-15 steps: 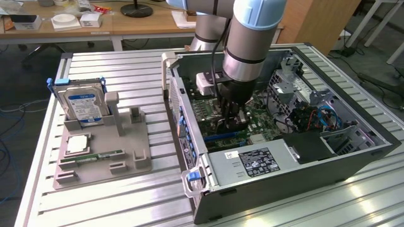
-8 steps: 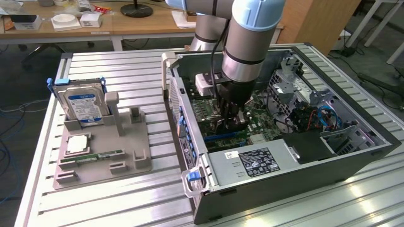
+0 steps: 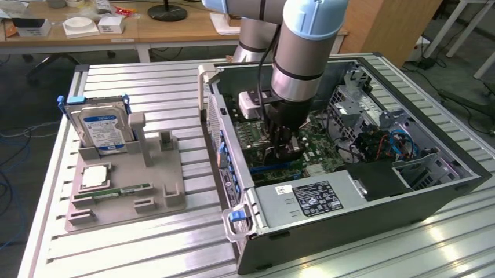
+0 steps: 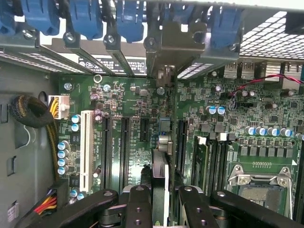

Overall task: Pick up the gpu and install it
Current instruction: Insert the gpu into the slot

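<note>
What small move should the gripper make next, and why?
Probably ease straight toward the motherboard, slowly. The gripper holds the gpu on edge over it, parallel with the long black slots. Whether the card is seated I cannot tell.

gpu (image 4: 159, 166): thin dark card, edge-on, upright, gripped in hand (image 4: 161, 192), over motherboard (image 4: 118, 102) slots.

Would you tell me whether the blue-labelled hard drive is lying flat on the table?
No, the hard drive stands upright in the gray holder beside the computer case.
</note>
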